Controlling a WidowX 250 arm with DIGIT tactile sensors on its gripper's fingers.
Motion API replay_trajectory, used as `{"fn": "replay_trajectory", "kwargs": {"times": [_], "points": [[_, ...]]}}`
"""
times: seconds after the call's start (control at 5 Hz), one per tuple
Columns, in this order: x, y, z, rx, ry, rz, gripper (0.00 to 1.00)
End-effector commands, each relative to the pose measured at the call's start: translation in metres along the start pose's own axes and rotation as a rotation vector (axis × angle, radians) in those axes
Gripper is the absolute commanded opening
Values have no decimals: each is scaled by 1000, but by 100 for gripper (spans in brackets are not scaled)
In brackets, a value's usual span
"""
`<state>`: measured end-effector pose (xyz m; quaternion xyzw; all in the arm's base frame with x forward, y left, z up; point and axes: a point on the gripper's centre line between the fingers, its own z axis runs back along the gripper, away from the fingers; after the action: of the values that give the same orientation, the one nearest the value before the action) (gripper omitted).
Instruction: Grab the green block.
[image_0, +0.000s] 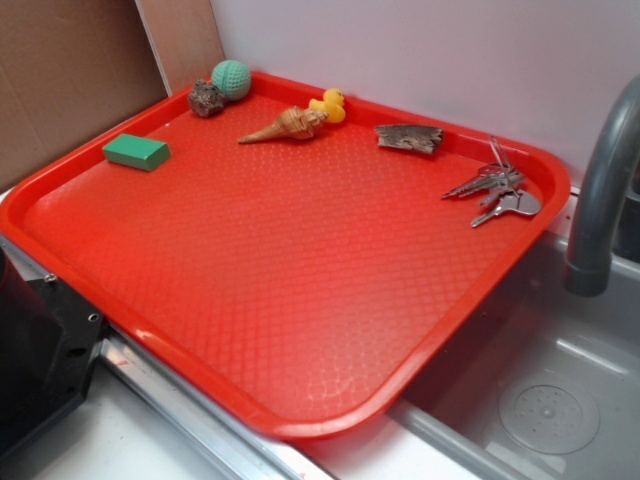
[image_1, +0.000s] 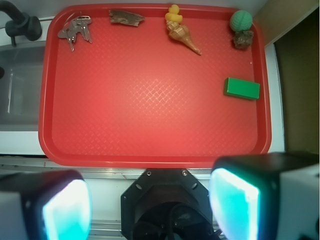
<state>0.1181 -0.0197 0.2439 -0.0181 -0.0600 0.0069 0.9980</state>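
Open tool, green block crosswise beyond.

The green block lies alone by one side rim of the red tray, open floor all round it. The nearest clutter, a rock and knitted ball, seems well apart toward the corner.

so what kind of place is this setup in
Probably a toy kitchen sink counter used as a robot test bench: a grey faucet curves over a sink basin, and a red tray beside it holds odd items such as the green block.
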Motion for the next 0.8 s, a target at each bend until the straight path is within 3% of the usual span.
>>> {"fn": "replay_trajectory", "kwargs": {"times": [0.0, 0.6], "points": [[0, 0, 0, 0, 0, 0, 100], [-7, -8, 2, 12, -20, 78, 100]]}}
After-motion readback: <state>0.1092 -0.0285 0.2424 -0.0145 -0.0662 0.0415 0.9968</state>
